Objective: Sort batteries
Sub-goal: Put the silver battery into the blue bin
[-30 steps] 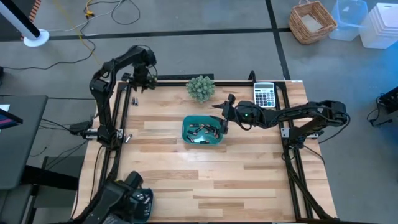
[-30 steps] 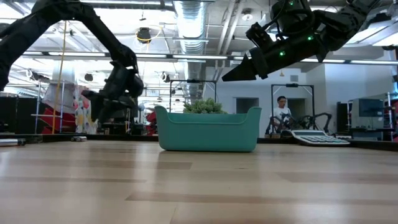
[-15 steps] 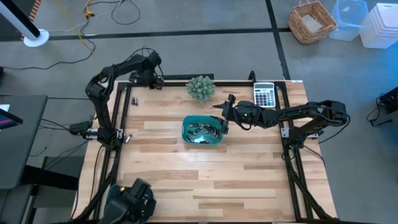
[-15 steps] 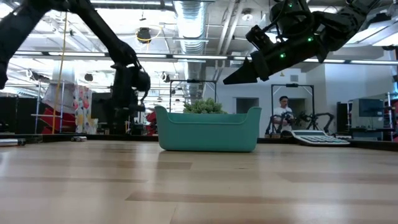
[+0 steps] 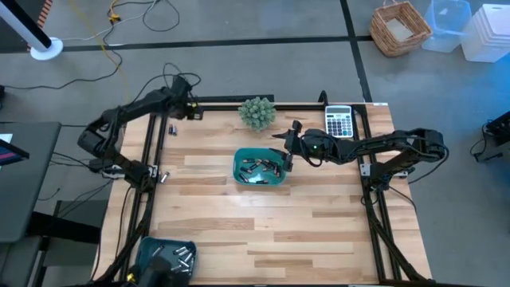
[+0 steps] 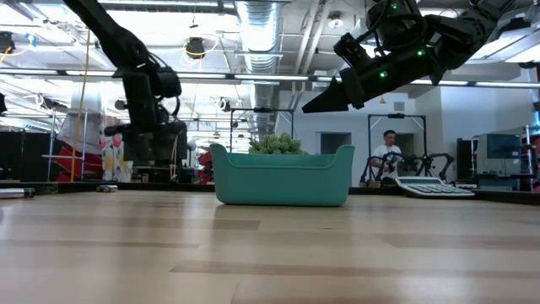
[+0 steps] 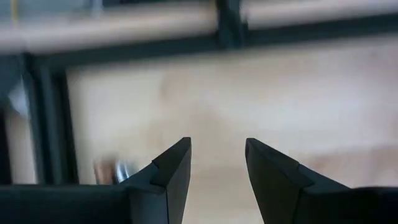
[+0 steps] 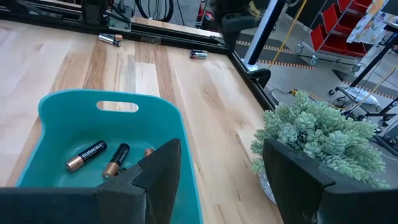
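Batteries (image 5: 259,167) are lying mixed in the teal tray (image 5: 239,159) at mid-table, directly beneath the right gripper (image 5: 285,151), which is hovering spread and empty, while the left gripper (image 5: 191,112), parted and empty, is sitting far off.

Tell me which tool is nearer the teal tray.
Right. The right tool hovers at the teal tray's right edge; the left tool sits far off at the table's back-left corner.

Materials on the table

The table (image 5: 263,223) is pale wood planks, smooth; the tray (image 8: 74,134) is teal plastic, slightly glossy; the batteries (image 8: 87,155) have matt black bodies with shiny copper ends; the frame (image 5: 215,100) is dark metal.
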`<action>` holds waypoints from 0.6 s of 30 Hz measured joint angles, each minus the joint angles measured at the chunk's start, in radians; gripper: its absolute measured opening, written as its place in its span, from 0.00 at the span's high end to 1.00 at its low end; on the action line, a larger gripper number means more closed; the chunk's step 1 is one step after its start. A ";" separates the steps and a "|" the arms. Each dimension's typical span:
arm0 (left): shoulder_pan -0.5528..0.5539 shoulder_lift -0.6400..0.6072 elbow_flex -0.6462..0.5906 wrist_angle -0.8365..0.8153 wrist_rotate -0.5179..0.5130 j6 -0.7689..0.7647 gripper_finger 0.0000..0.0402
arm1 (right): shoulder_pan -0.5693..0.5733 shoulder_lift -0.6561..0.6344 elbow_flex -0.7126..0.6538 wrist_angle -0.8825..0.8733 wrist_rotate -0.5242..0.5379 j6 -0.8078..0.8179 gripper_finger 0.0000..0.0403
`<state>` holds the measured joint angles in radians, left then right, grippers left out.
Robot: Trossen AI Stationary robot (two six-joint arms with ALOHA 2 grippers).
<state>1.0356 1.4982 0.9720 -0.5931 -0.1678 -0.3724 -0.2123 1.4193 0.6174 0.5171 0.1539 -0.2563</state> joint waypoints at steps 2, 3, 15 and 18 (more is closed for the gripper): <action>0.000 0.000 -0.006 -0.076 0.003 -0.036 0.63 | 0.000 0.000 0.000 0.000 0.000 0.000 0.40; 0.000 0.000 -0.007 -0.111 -0.017 -0.051 0.64 | 0.000 0.000 0.000 0.000 0.000 0.001 0.40; -0.007 0.088 0.028 -0.284 -0.049 -0.116 0.64 | 0.000 0.000 0.000 -0.004 0.000 -0.003 0.40; -0.010 0.135 0.052 -0.326 -0.069 -0.117 0.64 | 0.001 0.000 0.000 -0.012 0.000 -0.004 0.40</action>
<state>1.0251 1.6335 1.0238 -0.9190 -0.2363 -0.4897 -0.2115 1.4193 0.6174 0.5048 0.1539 -0.2600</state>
